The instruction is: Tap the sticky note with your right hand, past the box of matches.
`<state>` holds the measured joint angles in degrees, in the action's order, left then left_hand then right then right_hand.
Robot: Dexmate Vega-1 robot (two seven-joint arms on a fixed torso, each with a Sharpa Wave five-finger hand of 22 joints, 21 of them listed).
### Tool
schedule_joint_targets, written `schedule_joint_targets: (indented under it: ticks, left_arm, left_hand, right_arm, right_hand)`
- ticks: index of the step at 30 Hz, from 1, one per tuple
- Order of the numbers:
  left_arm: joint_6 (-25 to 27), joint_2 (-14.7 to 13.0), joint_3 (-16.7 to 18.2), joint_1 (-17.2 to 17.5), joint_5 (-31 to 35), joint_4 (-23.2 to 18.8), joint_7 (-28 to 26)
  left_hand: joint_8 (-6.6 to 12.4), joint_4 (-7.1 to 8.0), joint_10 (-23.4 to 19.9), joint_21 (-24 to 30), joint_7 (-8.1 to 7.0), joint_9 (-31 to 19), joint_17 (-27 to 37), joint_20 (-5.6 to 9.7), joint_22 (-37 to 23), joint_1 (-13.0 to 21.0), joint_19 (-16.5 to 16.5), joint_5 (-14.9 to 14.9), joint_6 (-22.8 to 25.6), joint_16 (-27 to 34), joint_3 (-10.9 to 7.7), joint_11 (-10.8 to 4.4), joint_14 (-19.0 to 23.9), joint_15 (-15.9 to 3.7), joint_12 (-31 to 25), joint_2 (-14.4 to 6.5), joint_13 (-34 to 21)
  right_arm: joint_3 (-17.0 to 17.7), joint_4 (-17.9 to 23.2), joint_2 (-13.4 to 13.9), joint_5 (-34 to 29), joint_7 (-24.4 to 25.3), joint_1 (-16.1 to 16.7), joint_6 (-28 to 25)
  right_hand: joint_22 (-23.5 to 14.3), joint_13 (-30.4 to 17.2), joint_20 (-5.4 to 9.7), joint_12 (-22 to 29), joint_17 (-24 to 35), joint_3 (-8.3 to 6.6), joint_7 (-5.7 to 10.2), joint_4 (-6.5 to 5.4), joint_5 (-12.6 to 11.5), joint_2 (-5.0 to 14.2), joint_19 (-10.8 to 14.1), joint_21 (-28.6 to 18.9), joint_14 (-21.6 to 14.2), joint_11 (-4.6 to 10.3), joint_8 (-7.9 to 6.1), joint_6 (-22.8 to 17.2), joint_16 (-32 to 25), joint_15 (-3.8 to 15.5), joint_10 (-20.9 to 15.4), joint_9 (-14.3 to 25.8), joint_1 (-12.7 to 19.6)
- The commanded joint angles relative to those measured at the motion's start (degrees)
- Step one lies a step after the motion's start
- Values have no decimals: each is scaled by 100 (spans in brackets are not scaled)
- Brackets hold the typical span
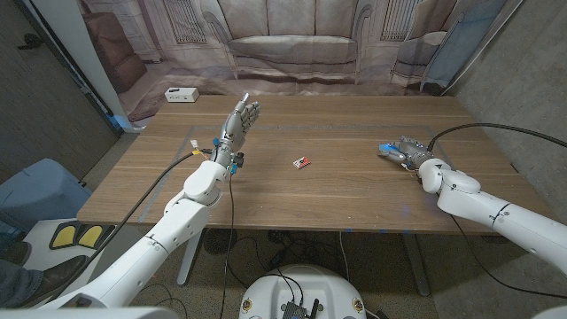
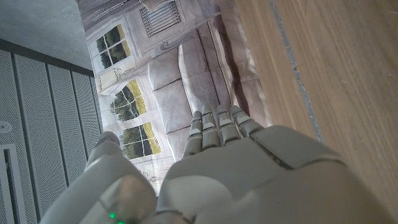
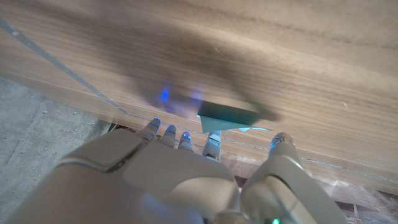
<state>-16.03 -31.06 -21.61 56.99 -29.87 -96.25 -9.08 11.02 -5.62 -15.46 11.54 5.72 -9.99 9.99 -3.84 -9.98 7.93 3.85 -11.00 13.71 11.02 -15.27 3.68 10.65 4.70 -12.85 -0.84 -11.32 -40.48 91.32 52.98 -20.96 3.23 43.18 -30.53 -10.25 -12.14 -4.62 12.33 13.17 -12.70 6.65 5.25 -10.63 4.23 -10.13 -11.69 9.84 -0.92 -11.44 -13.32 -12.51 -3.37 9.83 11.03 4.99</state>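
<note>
A small blue sticky note (image 1: 384, 149) lies on the wooden table (image 1: 354, 195) at the right; in the right wrist view the sticky note (image 3: 227, 117) is teal and partly in shadow. My right hand (image 1: 407, 151) is low over it with fingers stretched out and holds nothing. Its fingertips (image 3: 213, 142) reach the note's edge; I cannot tell whether they touch it. The box of matches (image 1: 303, 162) sits mid-table, to the left of that hand. My left hand (image 1: 240, 122) is raised above the table's left part, fingers (image 2: 217, 127) straight and empty.
A white box (image 1: 182, 95) stands at the table's far left corner. A printed backdrop of a sofa (image 1: 292, 44) hangs behind the table. A black cable (image 1: 496, 129) runs along my right arm near the right edge.
</note>
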Motion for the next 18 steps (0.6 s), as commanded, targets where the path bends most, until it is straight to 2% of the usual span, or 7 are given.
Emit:
schedule_joint_targets:
  ticks: [1,18]
  left_arm:
    - [84,-33,-14,-22,16,-58,23]
    - [68,-1,-30,-18,33,-41,-7]
  left_hand:
    - [-8,-16,-41,-18,6,-33,31,-56,-33,31,2,8,70,-14,-17,-2,44,-24,7,-53,-15]
    - [-8,-22,-50,-19,0,-33,31,-54,-33,30,0,9,80,-15,-13,-5,45,-22,11,-56,-16]
  right_arm:
    - [33,81,74,67,11,75,-216]
    - [56,75,96,160,70,66,-425]
  right_hand:
    - [-25,-6,-25,10,29,-5,-3,13,-7,-26,-1142,-29,1493,-40,-37,-59,-29,-28,885,24,-55]
    - [-25,-7,-29,11,35,7,-16,3,-7,-39,-1125,-34,1487,-54,-41,-82,-33,-45,886,26,-81]
